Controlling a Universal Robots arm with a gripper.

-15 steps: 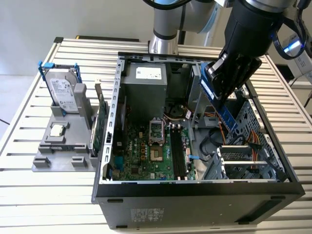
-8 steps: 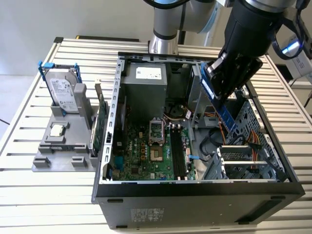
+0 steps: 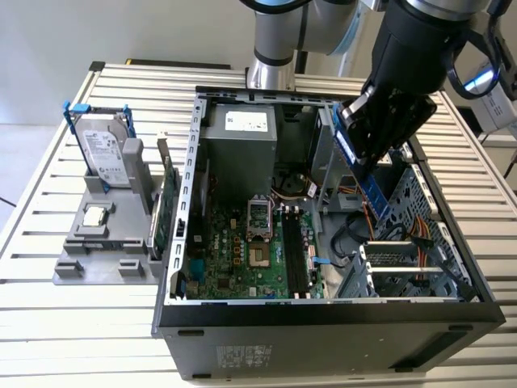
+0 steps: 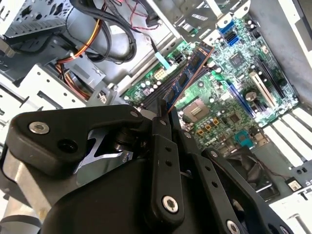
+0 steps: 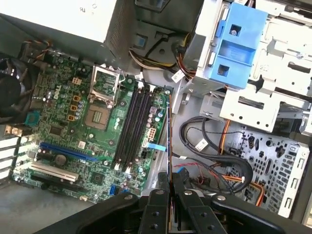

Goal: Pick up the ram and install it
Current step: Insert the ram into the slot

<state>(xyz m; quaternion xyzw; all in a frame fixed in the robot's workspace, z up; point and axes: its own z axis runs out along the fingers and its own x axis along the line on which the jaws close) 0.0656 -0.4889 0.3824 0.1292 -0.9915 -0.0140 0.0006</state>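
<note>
The slatted metal table (image 3: 48, 145) is the biggest thing on my screen. Its ribs run across the exterior view, and there is pale floor (image 3: 20, 73) past its edge at the exterior view's left. The open computer case (image 3: 323, 331) lies on the table, and my arm (image 3: 279, 36) reaches over it from the far side.

Inside the case, the exterior view gives me the grey power supply (image 3: 238, 137) and the green motherboard (image 3: 234, 263). The first wrist view shows that board far more plainly, with its black memory slots (image 5: 134, 126) lying side by side next to the CPU socket (image 5: 100, 114). It also shows a blue drive bracket (image 5: 239, 44) and a tangle of black cables (image 5: 219, 161).

Just beside the case, at the exterior view's left, sits a grey fixture (image 3: 81, 271). It carries a hard drive (image 3: 103, 153), a green expansion card (image 3: 166, 214) standing on edge, and a small silver CPU chip (image 3: 95, 216).

The gripper (image 3: 367, 153) is clamped tight on the ram (image 3: 374, 192). The stick hangs tilted above the drive-cage side of the case, apart from the slots. In the first wrist view I see it edge-on, a thin line running out from between the fingers (image 5: 158, 204).
</note>
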